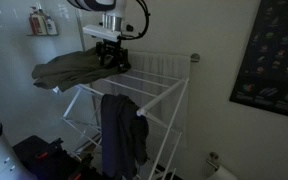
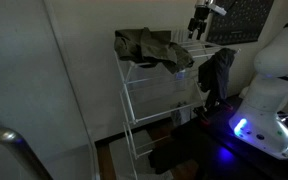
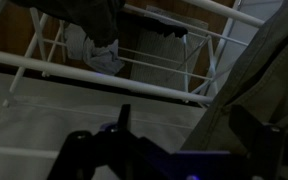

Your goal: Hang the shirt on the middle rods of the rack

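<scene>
Gripper spread, empty, above rack top; shirt hangs below it off the rack's front edge.

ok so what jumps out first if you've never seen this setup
The white rack fills the middle of the scene, with a bulky olive-green garment heaped on one end of its top. A dark slate-grey shirt hangs limp off a rod at its side, and the gripper hovers over the top rods next to the green garment.
</scene>
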Tool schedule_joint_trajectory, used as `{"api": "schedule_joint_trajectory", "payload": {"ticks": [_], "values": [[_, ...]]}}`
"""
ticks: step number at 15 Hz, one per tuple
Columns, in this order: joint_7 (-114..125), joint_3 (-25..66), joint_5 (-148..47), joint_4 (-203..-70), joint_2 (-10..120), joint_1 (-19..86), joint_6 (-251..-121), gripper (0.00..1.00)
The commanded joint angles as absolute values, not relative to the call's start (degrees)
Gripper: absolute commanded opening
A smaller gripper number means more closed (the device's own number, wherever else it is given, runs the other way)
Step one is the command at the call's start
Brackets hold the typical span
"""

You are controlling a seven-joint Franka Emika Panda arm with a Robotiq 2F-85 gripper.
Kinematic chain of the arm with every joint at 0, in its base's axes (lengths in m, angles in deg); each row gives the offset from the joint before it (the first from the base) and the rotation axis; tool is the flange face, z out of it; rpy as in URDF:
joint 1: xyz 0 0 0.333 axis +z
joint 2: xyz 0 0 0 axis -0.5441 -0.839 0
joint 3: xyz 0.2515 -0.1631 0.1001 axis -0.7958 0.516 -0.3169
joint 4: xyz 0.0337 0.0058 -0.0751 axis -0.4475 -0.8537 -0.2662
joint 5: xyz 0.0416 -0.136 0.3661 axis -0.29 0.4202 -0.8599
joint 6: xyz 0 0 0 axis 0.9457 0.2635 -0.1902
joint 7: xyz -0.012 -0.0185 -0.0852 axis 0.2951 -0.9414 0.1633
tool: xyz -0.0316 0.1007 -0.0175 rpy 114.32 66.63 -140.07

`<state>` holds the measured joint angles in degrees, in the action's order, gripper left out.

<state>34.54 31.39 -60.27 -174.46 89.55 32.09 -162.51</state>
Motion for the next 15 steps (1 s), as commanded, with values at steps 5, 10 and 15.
{"api": "schedule_joint_trajectory", "payload": {"ticks": [5, 10, 15], "values": [[32.1, 28.2, -58.8, -174.7, 88.4, 30.4, -162.9, 1.00], [22.5, 26.7, -52.8, -174.1, 86.7, 27.5, -162.5, 1.00], [13.5, 26.9, -47.5, -173.7, 85.9, 24.3, -160.6, 1.00]]}}
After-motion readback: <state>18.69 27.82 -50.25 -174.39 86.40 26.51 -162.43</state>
